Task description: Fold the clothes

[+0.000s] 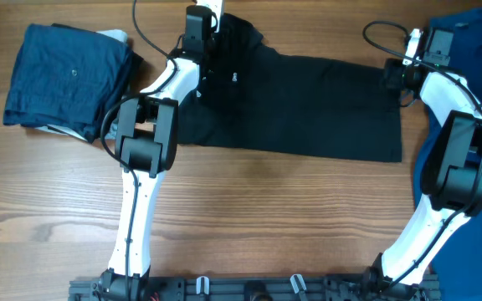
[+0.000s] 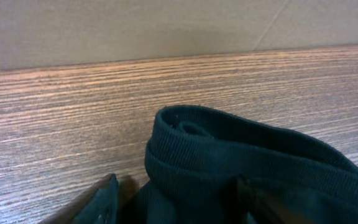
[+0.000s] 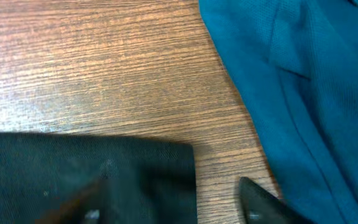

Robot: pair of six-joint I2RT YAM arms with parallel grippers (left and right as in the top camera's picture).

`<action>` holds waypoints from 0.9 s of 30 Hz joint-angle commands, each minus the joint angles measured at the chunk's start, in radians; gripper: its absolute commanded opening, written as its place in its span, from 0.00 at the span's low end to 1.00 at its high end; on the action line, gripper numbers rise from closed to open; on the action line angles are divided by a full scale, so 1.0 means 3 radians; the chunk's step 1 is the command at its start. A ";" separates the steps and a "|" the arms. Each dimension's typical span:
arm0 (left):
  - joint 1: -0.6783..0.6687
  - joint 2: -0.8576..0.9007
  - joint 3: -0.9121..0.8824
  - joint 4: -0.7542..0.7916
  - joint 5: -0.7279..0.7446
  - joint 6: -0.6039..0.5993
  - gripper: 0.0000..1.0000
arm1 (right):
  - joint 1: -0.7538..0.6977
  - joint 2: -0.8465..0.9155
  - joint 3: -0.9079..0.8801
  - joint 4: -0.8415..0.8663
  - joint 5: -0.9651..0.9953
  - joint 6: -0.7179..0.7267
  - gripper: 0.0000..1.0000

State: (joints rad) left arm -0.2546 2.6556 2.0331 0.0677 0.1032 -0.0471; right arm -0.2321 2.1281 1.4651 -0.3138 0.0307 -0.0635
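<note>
The black T-shirt (image 1: pixel 308 104) lies flat and lengthwise along the far side of the table (image 1: pixel 266 217). Its collar end points toward the far left and its hem toward the right edge. The fabric bunches somewhat around the neck, while the body lies smooth.

Step in hand, as I judge it: taking hold at both ends ahead of a fold. No fold is under way, and neither end is lifted off the table.

The left claw (image 2: pixel 176 186) sits at the neck, partly spread, with the ribbed collar (image 2: pixel 229 149) humped up between its fingers. A sliver of bare table shows between one finger (image 2: pixel 107 196) and the cloth, so I read it as straddling the collar, not pinching it.

The right claw (image 3: pixel 169 193) is at the hem end, also spread. The hem corner (image 3: pixel 160 168) lies between its fingers. The outer finger (image 3: pixel 257 199) rests over bare table, between the black cloth and the bright blue shirt (image 3: pixel 303 93) near the right edge. The inner finger is blurred over the black fabric, and I cannot tell whether it touches.

Next move, in my judgement: both claws need to close on one garment only, then rise together. The right one must avoid catching the blue shirt close by.

The navy folded garments (image 1: pixel 69 75) sit near the far left corner, well apart from the work.
</note>
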 commanded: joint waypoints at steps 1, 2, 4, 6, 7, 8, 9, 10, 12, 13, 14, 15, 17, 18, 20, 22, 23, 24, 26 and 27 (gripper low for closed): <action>0.0011 0.0131 0.0160 -0.0086 0.0003 0.0060 0.34 | 0.0006 0.0088 0.0050 -0.0019 0.0050 -0.0027 0.64; 0.0011 0.0131 0.0254 -0.0142 0.0003 0.0060 0.34 | 0.0006 0.0088 0.0048 -0.0024 0.0051 -0.0027 0.72; 0.0011 0.0131 0.0409 -0.0244 0.0003 0.0060 0.34 | 0.0006 0.0089 0.0046 0.0027 0.0050 -0.0031 0.76; 0.0011 0.0131 0.0484 -0.0254 0.0003 0.0060 0.37 | 0.0006 0.0089 0.0046 0.0102 0.0048 -0.0028 0.76; 0.0011 0.0131 0.0488 -0.0254 0.0004 0.0060 0.38 | 0.0006 0.0090 0.0046 0.0123 0.0048 -0.0028 0.76; 0.0011 0.0131 0.0488 -0.0278 0.0004 0.0058 0.38 | 0.0006 0.0120 0.0046 0.0174 0.0047 -0.0031 0.77; 0.0011 0.0131 0.0488 -0.0296 0.0004 0.0058 0.38 | 0.0006 0.0154 0.0046 0.0215 0.0046 -0.0048 0.77; 0.0011 0.0131 0.0488 -0.0317 0.0004 0.0060 0.39 | 0.0006 0.0268 0.0046 0.0336 0.0015 -0.0056 0.77; 0.0011 0.0131 0.0488 -0.0314 0.0003 0.0060 0.41 | 0.0008 0.0378 0.0046 0.0437 -0.0186 -0.0126 0.76; 0.0014 0.0131 0.0488 -0.0318 0.0003 0.0060 0.41 | 0.0008 0.0426 0.0046 0.0470 -0.0272 -0.0131 0.75; 0.0015 0.0131 0.0488 -0.0336 0.0003 0.0061 0.41 | 0.0010 0.0456 0.0046 0.0482 -0.0281 -0.0128 0.71; 0.0015 0.0131 0.0488 -0.0348 0.0003 0.0060 0.41 | 0.0014 0.0464 0.0046 0.0482 -0.0278 -0.0134 0.68; 0.0014 0.0131 0.0488 -0.0350 0.0003 0.0060 0.41 | 0.0014 0.0464 0.0046 0.0490 -0.0278 -0.0211 0.58; 0.0014 0.0131 0.0488 -0.0343 0.0003 0.0060 0.40 | 0.0013 0.0464 0.0046 0.0488 -0.0278 -0.0229 0.47; 0.0015 0.0122 0.0490 -0.0355 0.0003 0.0060 0.34 | 0.0014 0.0464 0.0046 0.0487 -0.0281 -0.0226 0.21; 0.0015 0.0069 0.0490 -0.0398 0.0004 0.0060 0.27 | 0.0014 0.0463 0.0047 0.0495 -0.0280 -0.0228 0.04; 0.0015 0.0020 0.0490 -0.0440 0.0004 0.0060 0.27 | 0.0014 0.0453 0.0047 0.0488 -0.0281 -0.0228 0.04; 0.0015 -0.0045 0.0490 -0.0500 0.0004 0.0060 0.27 | 0.0014 0.0436 0.0047 0.0483 -0.0281 -0.0228 0.04; 0.0025 -0.0187 0.0490 -0.0614 0.0004 0.0060 0.27 | 0.0014 0.0364 0.0047 0.0484 -0.0281 -0.0228 0.04; 0.0032 -0.0242 0.0490 -0.0645 0.0004 0.0058 0.26 | 0.0014 0.0299 0.0047 0.0482 -0.0285 -0.0229 0.04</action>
State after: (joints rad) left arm -0.2546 2.6789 2.1593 -0.1093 0.1028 -0.0380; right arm -0.2276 2.2272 1.4746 -0.1623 -0.0559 -0.1253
